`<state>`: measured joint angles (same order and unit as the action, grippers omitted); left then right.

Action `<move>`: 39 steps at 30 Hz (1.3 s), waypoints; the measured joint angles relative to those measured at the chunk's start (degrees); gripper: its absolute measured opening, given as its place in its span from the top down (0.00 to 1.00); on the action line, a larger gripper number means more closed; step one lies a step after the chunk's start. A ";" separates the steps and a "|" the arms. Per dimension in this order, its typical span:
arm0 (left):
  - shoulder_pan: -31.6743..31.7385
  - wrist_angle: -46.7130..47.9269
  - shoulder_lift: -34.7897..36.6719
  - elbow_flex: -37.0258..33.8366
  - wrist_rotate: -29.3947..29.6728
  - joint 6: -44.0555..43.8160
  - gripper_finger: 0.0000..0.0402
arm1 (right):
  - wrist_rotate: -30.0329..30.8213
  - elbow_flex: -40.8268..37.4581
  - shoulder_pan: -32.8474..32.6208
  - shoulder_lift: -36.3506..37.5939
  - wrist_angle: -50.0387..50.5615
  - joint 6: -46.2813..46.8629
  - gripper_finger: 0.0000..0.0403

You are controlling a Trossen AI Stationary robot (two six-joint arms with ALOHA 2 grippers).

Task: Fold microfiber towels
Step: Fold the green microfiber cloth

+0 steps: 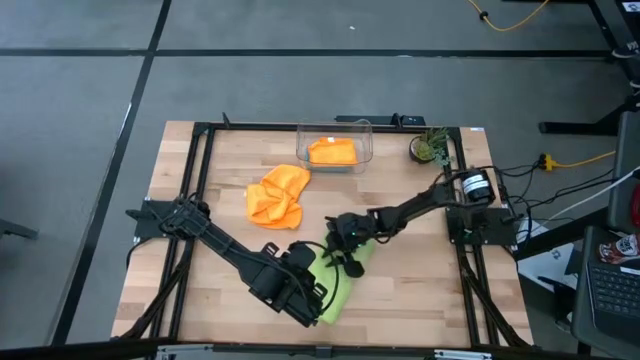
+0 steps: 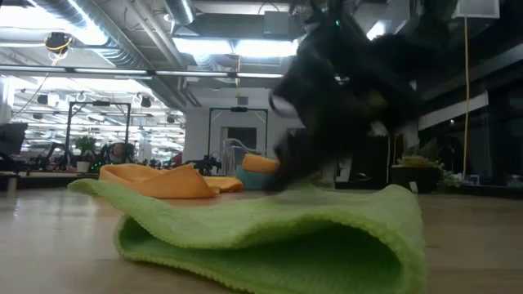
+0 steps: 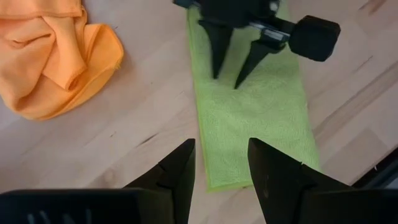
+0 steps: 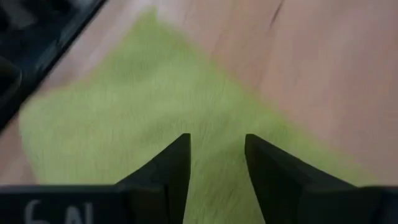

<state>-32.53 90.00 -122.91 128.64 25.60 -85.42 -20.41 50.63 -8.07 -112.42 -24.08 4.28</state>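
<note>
High view: both arms over green towel (image 1: 338, 290)

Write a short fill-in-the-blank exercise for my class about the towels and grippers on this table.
1. Both grippers are over the ____ towel, which lies folded at the table's near edge.
2. The crumpled orange towel lies on the bare ____.
3. The other orange towel sits inside the clear ____.
4. The left gripper and right gripper both have their fingers ____.

Missing words: green; table; bin; open
</note>
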 joint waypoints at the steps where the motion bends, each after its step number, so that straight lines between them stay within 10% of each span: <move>1: 0.00 0.01 0.00 0.00 -0.01 0.00 0.65 | 1.88 1.33 -0.19 1.53 2.06 0.35 0.62; 10: -0.15 0.02 0.00 -0.02 0.24 -2.20 0.65 | 30.21 4.04 -9.12 11.66 9.20 10.28 0.62; 21: -0.07 0.02 -0.02 -0.04 2.09 -4.25 0.65 | 68.34 -0.09 -26.34 4.58 9.12 40.52 0.62; 33: 0.51 0.00 -0.02 -0.04 2.42 -5.64 0.65 | 67.05 0.38 -25.04 -9.22 -3.04 45.99 0.62; 39: 0.12 0.00 -0.02 -0.04 2.43 -5.60 0.65 | 49.83 0.54 -20.72 -10.88 -9.56 20.50 0.62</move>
<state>-32.42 90.00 -122.93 128.60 28.03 -91.02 29.42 51.17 -28.78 -123.29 -33.64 24.78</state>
